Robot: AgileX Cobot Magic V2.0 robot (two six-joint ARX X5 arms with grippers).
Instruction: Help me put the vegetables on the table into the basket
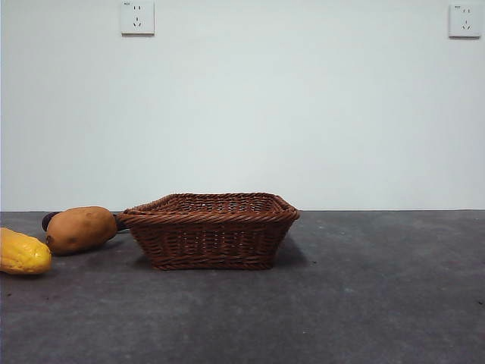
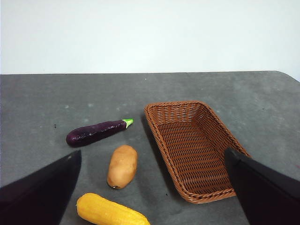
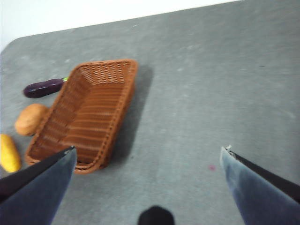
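Observation:
The woven basket (image 1: 212, 227) stands empty on the dark grey table (image 1: 364, 288); it also shows in the left wrist view (image 2: 192, 145) and the right wrist view (image 3: 89, 112). The yellow corn cob (image 1: 23, 252) (image 2: 110, 212) (image 3: 9, 153), the orange-brown potato (image 1: 79, 228) (image 2: 123, 166) (image 3: 30, 119) and the purple eggplant (image 2: 96, 131) (image 3: 43, 87) lie in a group beside the basket; in the front view the eggplant (image 1: 48, 220) is mostly hidden behind the potato. My left gripper (image 2: 152, 187) is open above them, holding nothing. My right gripper (image 3: 147, 176) is open and empty, high over the table beside the basket.
A plain white wall with two sockets (image 1: 137, 17) (image 1: 464, 20) stands behind the table. The table's rounded far corners show in both wrist views.

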